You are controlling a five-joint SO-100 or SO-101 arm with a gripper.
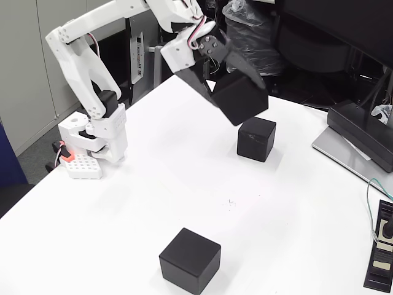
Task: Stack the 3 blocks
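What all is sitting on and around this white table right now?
Held block: one, black, tilted in the air in the tool's grip, just above another block.
Far block: one, black, resting on the table under the held one.
Near block: one, black, alone by the front edge.
Table: one, white.
Flat device: one, dark grey, at the right edge on a silver slab.
Small black panel: one, lower right corner, with a thin green wire near it.
Plastic bags: dark, behind the table.
Robot arm: one, white, base clamped at the left.
Tool: one, black, closed on the held block.
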